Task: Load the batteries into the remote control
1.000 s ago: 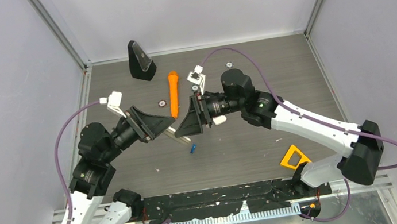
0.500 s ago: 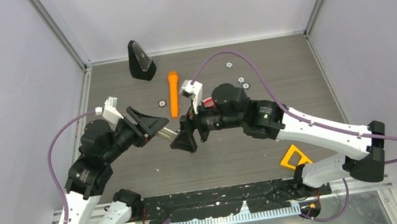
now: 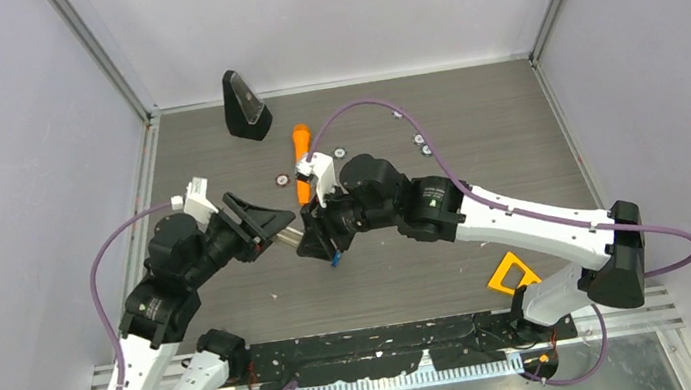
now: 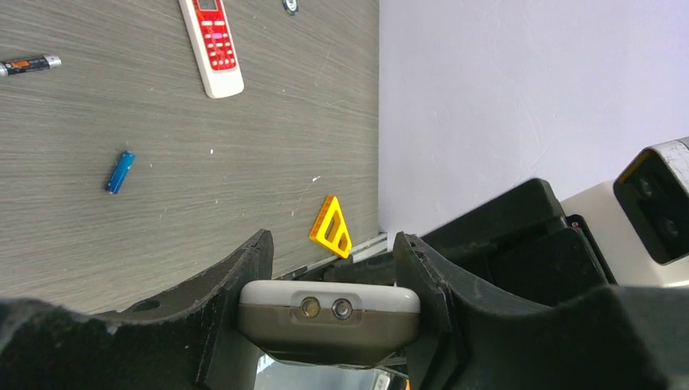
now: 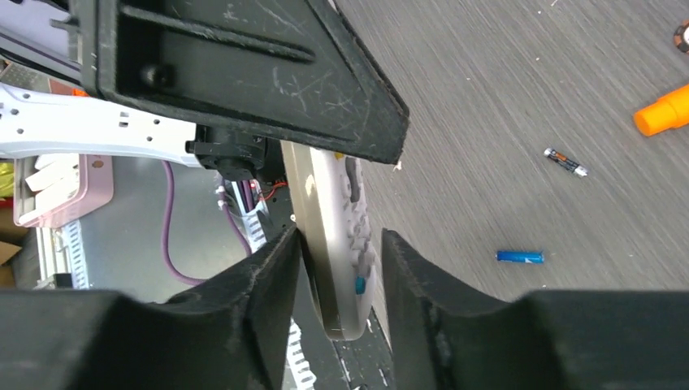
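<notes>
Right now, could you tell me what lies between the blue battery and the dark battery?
Nothing: only bare table separates the blue battery and the dark battery, as the right wrist view shows.

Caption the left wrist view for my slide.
Left pincer grips a grey remote end-on; blue battery, red-and-white remote and yellow triangle lie beyond.

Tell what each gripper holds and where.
Left gripper clamps the grey remote by its sides at the emitter end; right gripper straddles its other end, contact unclear.

No legible marks; battery (image 4: 28, 64) label too small
</notes>
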Robot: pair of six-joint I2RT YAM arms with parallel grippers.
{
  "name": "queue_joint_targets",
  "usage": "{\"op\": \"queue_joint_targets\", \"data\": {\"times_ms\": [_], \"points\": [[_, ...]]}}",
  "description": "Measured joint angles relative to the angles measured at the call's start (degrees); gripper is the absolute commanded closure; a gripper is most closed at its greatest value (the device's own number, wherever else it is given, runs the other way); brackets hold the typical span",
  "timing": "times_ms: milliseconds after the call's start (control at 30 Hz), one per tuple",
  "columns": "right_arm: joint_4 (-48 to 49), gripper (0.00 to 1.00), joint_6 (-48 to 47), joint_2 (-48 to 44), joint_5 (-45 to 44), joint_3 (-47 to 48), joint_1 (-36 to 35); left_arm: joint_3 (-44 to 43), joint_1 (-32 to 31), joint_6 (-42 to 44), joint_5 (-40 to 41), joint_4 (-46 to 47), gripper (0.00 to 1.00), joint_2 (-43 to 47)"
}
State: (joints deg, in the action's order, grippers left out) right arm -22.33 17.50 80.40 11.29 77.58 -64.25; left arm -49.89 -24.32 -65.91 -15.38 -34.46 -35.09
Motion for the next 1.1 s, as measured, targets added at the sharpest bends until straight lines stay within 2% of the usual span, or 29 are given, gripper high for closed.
{"op": "queue_joint_targets", "data": {"times_ms": [33, 133, 167, 200, 267, 367, 500, 733, 933, 1100], "points": [[0.0, 0.64, 0.2, 0.1, 0.2, 0.0, -0.1, 0.6, 0.0, -0.1, 0.0, 0.4, 0.83, 0.2], [0.3, 0.76, 0.7, 0.2, 1.3, 0.0, -0.2, 3.4, 0.0, -0.7, 0.0, 3.6, 0.45, 1.9], [0.4, 0.77, 0.9, 0.2, 1.8, -0.1, -0.2, 4.7, 0.0, -1.0, -0.2, 5.5, 0.37, 2.7], [0.4, 0.79, 1.3, 0.3, 2.1, -0.2, -0.2, 6.2, 0.0, -1.2, -0.3, 7.5, 0.30, 3.6], [1.3, 0.81, 2.4, 0.3, 4.0, -0.6, 0.3, 8.7, 0.0, -0.7, -0.7, 11.4, 0.23, 5.5], [4.0, 0.81, 4.3, 0.3, 8.9, -1.9, 2.7, 11.1, 0.1, 0.9, -1.9, 16.4, 0.21, 7.8], [10.3, 0.81, 7.5, 0.3, 20.8, -5.4, 8.1, 11.2, 1.1, 5.6, -5.1, 19.2, 0.21, 9.8], [14.0, 0.82, 9.7, 0.1, 38.9, -8.5, 14.1, 9.6, 3.0, 16.9, -19.1, 19.9, 0.24, 8.1], [13.5, 0.82, 9.7, -0.2, 48.2, -10.8, 14.6, 8.2, 5.4, 21.4, -31.0, 21.8, 0.25, 7.1], [13.2, 0.84, 9.6, -0.4, 53.2, -12.0, 14.8, 8.1, 6.0, 21.0, -38.8, 25.7, 0.33, 6.4]]}}
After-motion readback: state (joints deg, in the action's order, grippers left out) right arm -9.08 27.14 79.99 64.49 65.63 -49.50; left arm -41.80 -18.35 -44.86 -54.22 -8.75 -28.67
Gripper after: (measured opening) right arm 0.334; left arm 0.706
